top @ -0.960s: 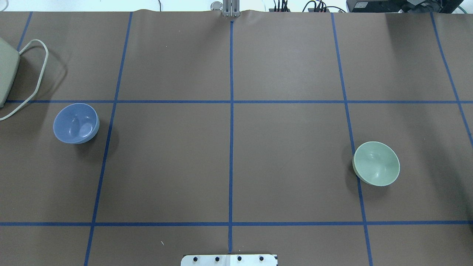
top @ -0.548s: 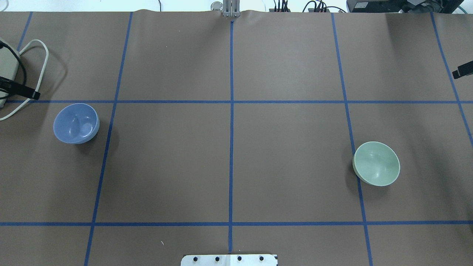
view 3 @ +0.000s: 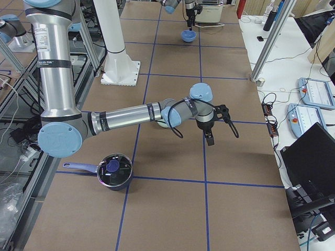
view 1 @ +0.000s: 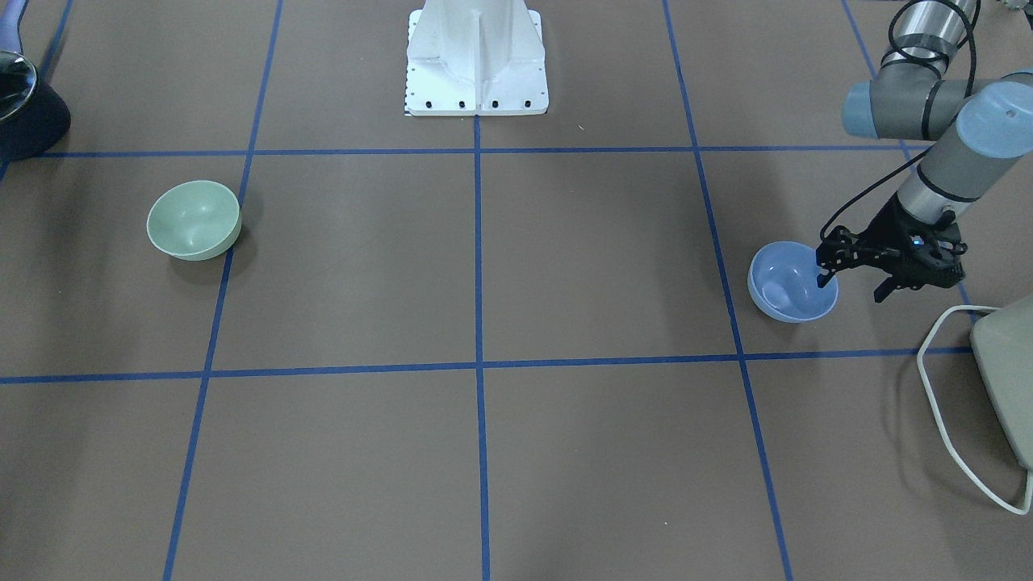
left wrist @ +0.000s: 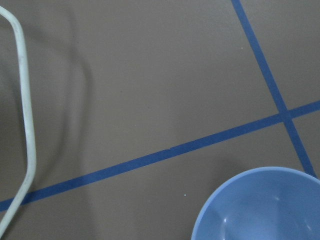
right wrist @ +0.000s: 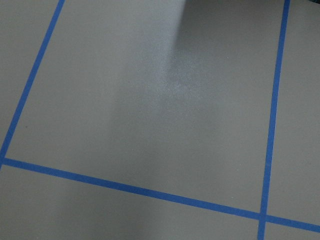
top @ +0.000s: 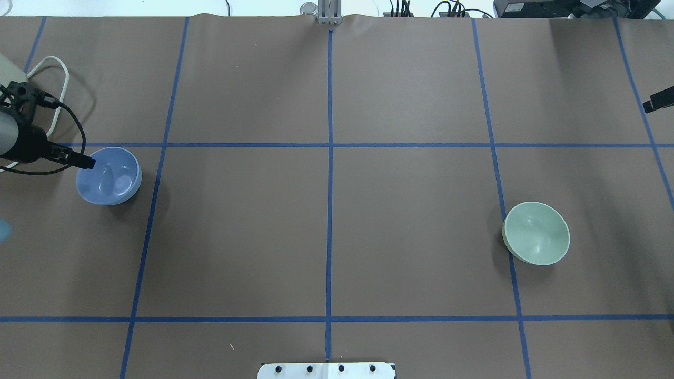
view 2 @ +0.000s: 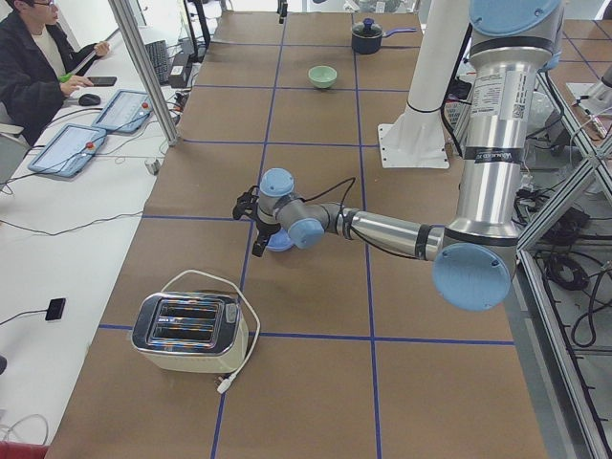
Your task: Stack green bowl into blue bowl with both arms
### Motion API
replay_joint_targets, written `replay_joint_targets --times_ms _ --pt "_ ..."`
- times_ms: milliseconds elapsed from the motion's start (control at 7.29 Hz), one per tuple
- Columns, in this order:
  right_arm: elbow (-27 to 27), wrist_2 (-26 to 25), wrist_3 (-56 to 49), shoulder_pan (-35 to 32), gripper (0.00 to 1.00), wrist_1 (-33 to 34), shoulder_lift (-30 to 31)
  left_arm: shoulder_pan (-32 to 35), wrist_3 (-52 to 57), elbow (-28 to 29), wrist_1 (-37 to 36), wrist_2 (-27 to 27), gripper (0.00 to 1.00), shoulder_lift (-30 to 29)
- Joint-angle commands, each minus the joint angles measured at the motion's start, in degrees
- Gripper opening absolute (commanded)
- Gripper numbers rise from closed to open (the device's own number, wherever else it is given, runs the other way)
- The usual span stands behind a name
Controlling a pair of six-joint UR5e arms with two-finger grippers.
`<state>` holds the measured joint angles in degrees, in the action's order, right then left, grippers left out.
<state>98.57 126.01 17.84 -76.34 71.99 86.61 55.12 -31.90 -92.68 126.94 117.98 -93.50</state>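
1. Nothing is stacked yet: the blue bowl [top: 108,176] sits at 9 o'clock on the tabletop [top: 410,210], and the left pincer [view 1: 851,288] is spread across its rim, gripping nothing.
2. A toaster [view 2: 186,332] stands near, at the bowl's 10 o'clock.
3. The green bowl [top: 536,233] sits at 4 o'clock, well apart. The right pincer [view 3: 209,137] is spread.

bright, even light from above; colours read true in the 4 exterior views. shadows are soft-edged: the blue bowl [top: 108,176] throws a faint one toward the middle of the table [top: 410,210], and so does the green bowl [top: 536,232]. small white glints sit inside the blue bowl. beyond the table's far edge the overhead view is blown out white. the right wrist view is washed out and greyish, with a pale sheen mid-frame and a dark shadow at the top. the left wrist view is slightly soft; the cord [left wrist: 25,125] casts a wide blurred shadow.
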Motion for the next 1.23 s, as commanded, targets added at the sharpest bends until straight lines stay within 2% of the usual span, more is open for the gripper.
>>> replay_joint_targets --times_ms 0,274,548,685,823,1097 --pt "0.0 0.0 0.0 0.0 1.0 0.0 0.2 -1.8 0.3 1.1 0.8 -1.8 0.0 0.0" --pt "0.3 0.0 -0.1 0.0 1.0 0.0 0.4 -1.8 0.3 0.1 2.2 -0.9 0.0 -0.1" --pt "0.6 0.1 0.0 0.0 1.0 0.0 0.4 -1.5 -0.7 -7.0 -2.1 6.1 0.0 -0.3" --pt "0.7 0.2 0.0 0.0 1.0 0.0 0.5 -1.5 -3.7 -10.8 -10.1 5.6 0.0 -3.5" --pt "0.7 0.2 0.1 0.0 1.0 0.0 0.5 -2.2 -8.8 -11.2 -14.4 4.4 0.0 -8.1" --pt "0.7 0.2 0.1 0.0 1.0 0.0 0.5 -11.3 -17.5 -10.8 -21.2 -1.6 0.0 -17.7"
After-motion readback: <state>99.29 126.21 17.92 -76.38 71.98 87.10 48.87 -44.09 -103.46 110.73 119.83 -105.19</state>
